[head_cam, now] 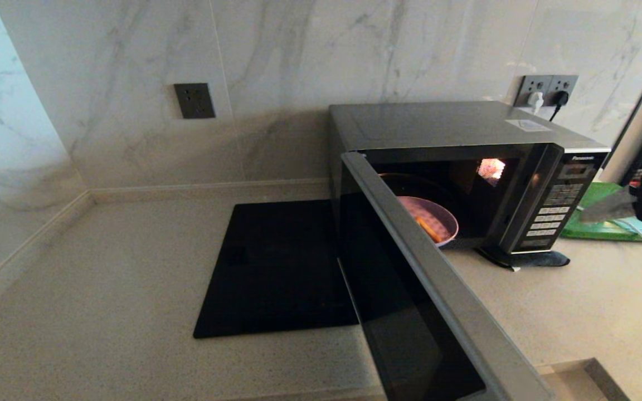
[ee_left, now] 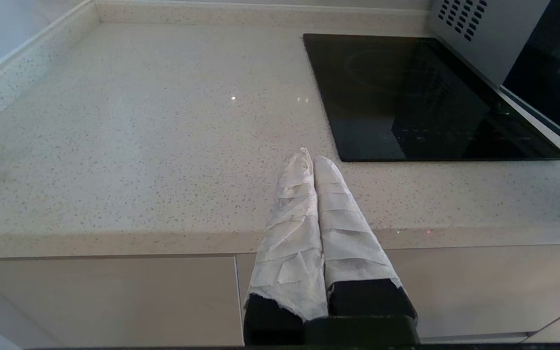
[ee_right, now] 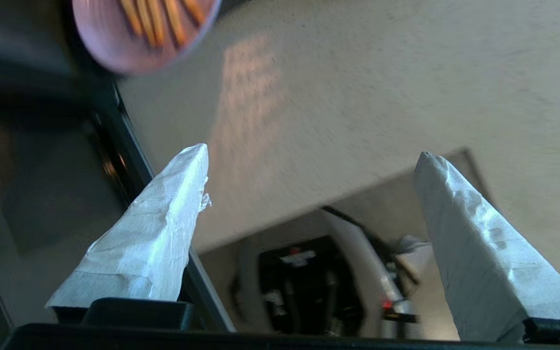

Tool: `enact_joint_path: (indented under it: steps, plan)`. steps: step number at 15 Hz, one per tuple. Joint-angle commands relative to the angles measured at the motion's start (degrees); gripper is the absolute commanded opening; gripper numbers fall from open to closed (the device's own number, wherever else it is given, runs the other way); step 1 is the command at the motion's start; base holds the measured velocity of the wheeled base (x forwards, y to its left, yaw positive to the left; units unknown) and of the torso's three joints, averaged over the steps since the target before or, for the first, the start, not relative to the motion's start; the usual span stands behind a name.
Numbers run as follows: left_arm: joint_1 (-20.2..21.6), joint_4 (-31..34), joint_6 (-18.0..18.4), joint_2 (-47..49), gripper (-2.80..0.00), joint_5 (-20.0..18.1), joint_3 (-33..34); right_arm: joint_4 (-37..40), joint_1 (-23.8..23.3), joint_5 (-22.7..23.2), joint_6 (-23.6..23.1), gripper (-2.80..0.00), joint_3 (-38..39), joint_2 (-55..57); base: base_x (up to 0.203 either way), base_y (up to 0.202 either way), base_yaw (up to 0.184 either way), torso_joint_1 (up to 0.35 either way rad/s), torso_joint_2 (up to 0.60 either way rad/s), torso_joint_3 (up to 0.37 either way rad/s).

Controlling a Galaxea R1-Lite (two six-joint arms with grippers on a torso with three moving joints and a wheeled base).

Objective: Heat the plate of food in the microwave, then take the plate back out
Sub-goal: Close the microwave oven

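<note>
Microwave: the silver-grey microwave (head_cam: 466, 133) stands at the back of the countertop (head_cam: 103, 289), against the marble wall, towards the right end. Its cavity is lit.
Door: the dark glass door (head_cam: 410, 289) is swung wide open, reaching out towards the front edge of the countertop.
Plate of food: the pale lilac plate of food (head_cam: 432, 220) sits inside the microwave cavity, near its front opening, with golden-yellow sticks on it. The right wrist view also shows it (ee_right: 144, 29), blurred, well away from the fingertips.
Right gripper: the right gripper (ee_right: 311, 155) is at the far right of the head view, level with the button panel (head_cam: 549, 214) and apart from it. Its two paper-wrapped fingers (ee_right: 148, 243) are spread wide with nothing between them.
Left gripper: the left gripper (ee_left: 311, 160) hangs parked over the front edge of the countertop, away from the microwave. Its wrapped fingers (ee_left: 294, 233) are pressed together, empty.
Cooktop: a flat black glass cooktop (head_cam: 276, 267) is set into the countertop just to the left of the microwave.
Green tray: a green tray (head_cam: 605, 223) lies on the countertop to the right of the microwave, partly behind the right gripper.
Wall: a dark socket plate (head_cam: 194, 100) is on the marble behind the cooktop; a second socket (head_cam: 546, 89) with plugs is behind the microwave.
</note>
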Motion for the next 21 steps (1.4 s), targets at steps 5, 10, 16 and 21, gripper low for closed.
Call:
enact_joint_path:
  steps: [5,10,16,21]
  plan:
    - [0.01,-0.02,-0.06,-0.01,-2.8,-0.01,0.0,0.28,-2.47,-0.26,-8.48,-2.8,6.18,-13.23,0.0,0.0,0.0,0.0,0.0,0.0]
    - [0.01,-0.02,-0.06,-0.01,-2.8,0.07,0.0,6.35,-3.18,-2.53,-9.81,-2.8,5.37,-13.84,0.0,0.0,0.0,0.0,0.0,0.0]
    - [0.01,-0.02,-0.06,-0.01,-2.8,-0.01,0.0,12.18,-6.42,-4.61,-22.63,-2.8,1.49,-13.7,0.0,0.0,0.0,0.0,0.0,0.0]
    - [0.01,-0.02,-0.06,-0.01,-2.8,0.07,0.0,12.24,-6.39,-3.76,-25.96,-2.8,-2.94,-12.78,0.0,0.0,0.0,0.0,0.0,0.0]
